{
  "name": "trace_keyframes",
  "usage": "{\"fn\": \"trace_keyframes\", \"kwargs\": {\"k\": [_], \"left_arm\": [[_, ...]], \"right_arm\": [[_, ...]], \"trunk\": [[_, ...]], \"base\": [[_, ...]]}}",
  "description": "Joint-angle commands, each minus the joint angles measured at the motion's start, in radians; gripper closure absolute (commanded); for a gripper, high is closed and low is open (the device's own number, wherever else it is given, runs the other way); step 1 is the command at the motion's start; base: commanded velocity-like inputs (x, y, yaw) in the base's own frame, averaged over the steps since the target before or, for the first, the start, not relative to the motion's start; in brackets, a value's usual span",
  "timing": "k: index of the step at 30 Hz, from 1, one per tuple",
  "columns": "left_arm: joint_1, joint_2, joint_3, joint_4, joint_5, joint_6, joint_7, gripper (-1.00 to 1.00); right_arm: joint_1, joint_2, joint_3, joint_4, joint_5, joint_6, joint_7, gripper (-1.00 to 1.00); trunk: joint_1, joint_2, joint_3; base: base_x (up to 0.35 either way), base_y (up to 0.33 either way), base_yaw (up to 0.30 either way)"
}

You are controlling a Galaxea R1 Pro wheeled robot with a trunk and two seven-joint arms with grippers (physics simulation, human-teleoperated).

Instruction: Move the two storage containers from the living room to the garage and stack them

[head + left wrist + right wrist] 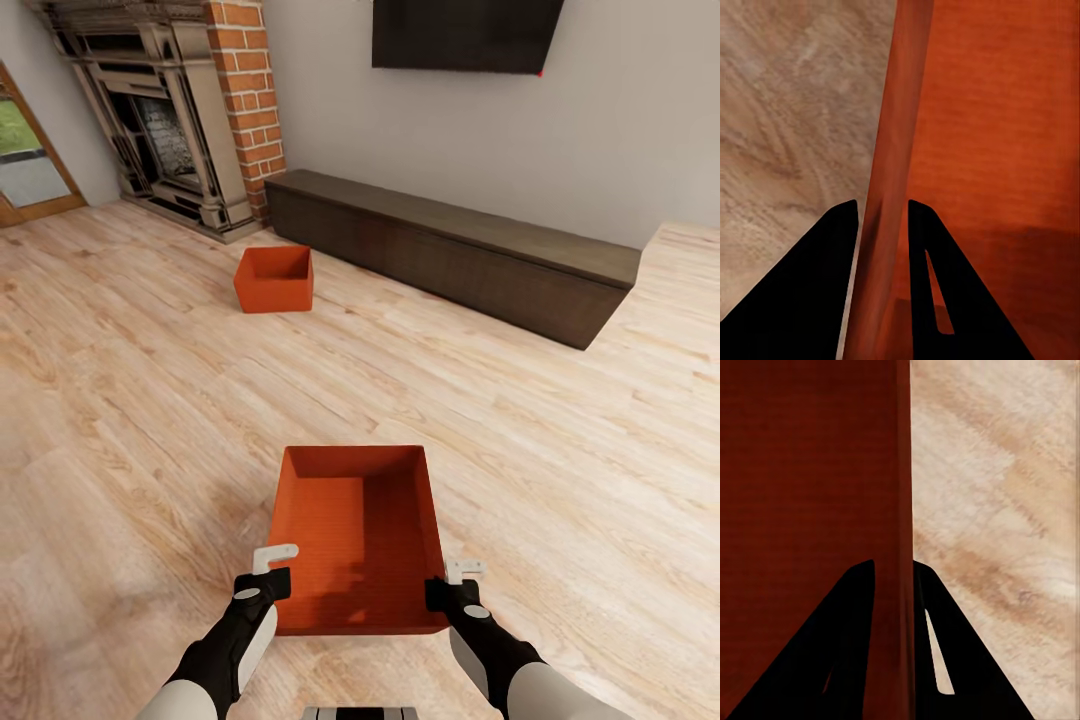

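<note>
One orange-red storage container (355, 530) is held up just in front of me above the living room's light wood floor (150, 400). My left gripper (280, 570) straddles its left wall near the near corner, and my right gripper (445, 585) straddles its right wall. In the left wrist view the left gripper (883, 206) has its black fingers pressed on either side of the thin wall (889, 150). The right gripper (894, 564) clamps the opposite wall (904, 472) the same way. The second storage container (274, 279) stands farther off, by the brick chimney (245, 90).
A long dark low bench (450, 245) runs along the far wall under a black TV (465, 35). An ornate fireplace (160, 130) fills the far left corner, with a glazed doorway (25, 160) beside it. Open plank floor lies between the two containers.
</note>
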Motion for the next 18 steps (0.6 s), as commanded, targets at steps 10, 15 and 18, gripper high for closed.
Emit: {"fn": "trace_keyframes", "kwargs": {"k": [10,15,18], "left_arm": [[0.001,0.0,-0.004,0.001,0.005,0.008,0.011,1.0],[0.001,0.001,-0.004,0.001,0.005,0.008,0.011,1.0],[0.001,0.001,-0.004,0.001,0.005,0.008,0.011,1.0]], "right_arm": [[-0.002,-0.001,-0.005,0.0,-0.003,0.0,-0.009,1.0],[-0.002,0.0,-0.005,0.0,-0.004,0.001,-0.009,1.0],[-0.002,0.0,-0.005,0.0,-0.004,0.003,-0.009,1.0]], "trunk": [[-0.039,0.07,0.031],[-0.058,0.105,0.046],[-0.069,0.126,0.056]], "base": [[0.0,0.0,0.0],[0.0,0.0,0.0],[0.0,0.0,0.0]]}}
